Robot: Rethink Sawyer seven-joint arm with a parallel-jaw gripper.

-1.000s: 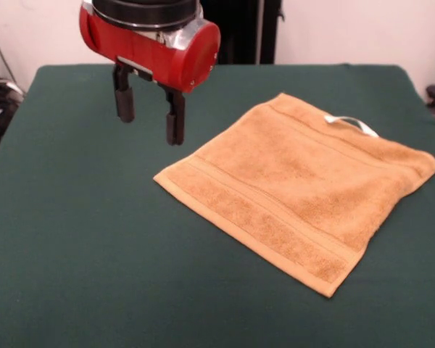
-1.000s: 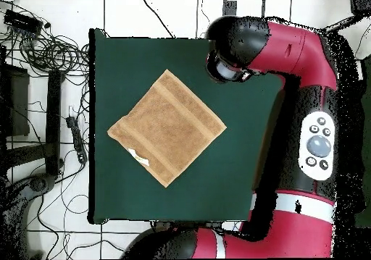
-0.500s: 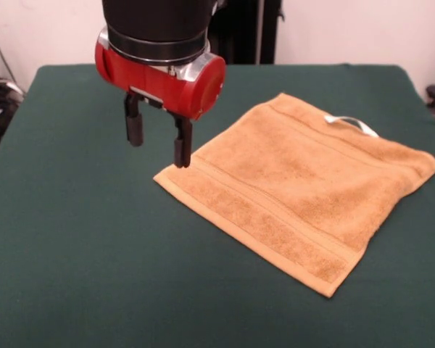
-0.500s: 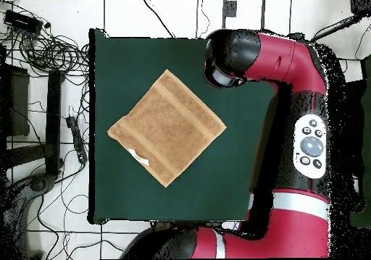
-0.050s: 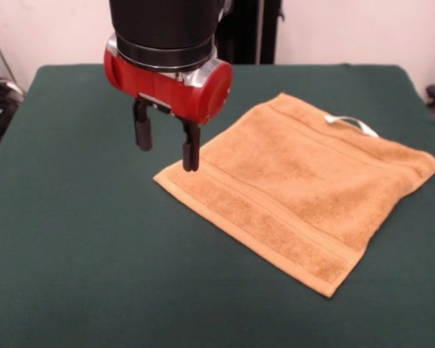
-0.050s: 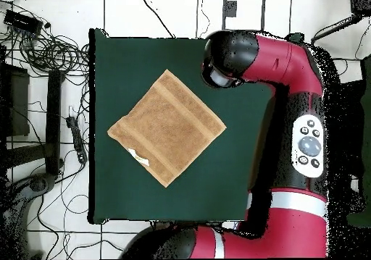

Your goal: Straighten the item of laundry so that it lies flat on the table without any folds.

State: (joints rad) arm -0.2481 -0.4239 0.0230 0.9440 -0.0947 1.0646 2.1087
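Note:
The item of laundry is a golden-orange terry towel spread out as a diamond on the green table, with border bands along two edges and a white label at its far edge. It looks mostly flat, and its right corner is slightly rumpled. My gripper hangs open well above the towel's left corner, one fingertip over the corner and the other over bare table. From overhead the towel lies left of centre on the table, and the arm's head hides the gripper.
The red arm runs along the table's right side in the overhead view. Cables and gear lie on the floor beyond the table's left edge.
My gripper has moved right and down toward the towel's left corner, staying open. The towel has not moved.

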